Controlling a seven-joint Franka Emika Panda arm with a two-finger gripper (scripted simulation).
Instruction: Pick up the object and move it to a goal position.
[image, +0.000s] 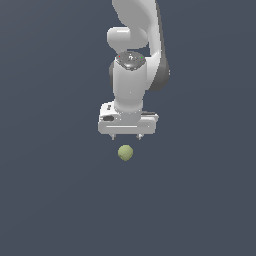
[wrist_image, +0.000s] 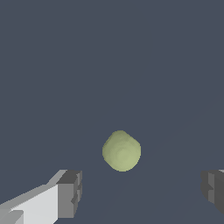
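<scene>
— Wrist view: how are the fingers (wrist_image: 70, 192)?
— Spread wide, touching nothing; the ball (wrist_image: 121, 150) sits between them, apparently farther out.
— Exterior view?
— Gripper (image: 126, 135) hangs just above the ball (image: 125, 152), apart from it.

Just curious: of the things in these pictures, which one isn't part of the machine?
The small yellow-green ball, alone below the open white pincer; everything else is white-grey arm.

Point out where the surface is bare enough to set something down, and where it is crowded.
Only the olive ball lies on the dark surface. Bare room shows on the exterior view's left and right of the ball, and in front of it. The one crowded spot is just under the open gripper, right by the ball.
</scene>
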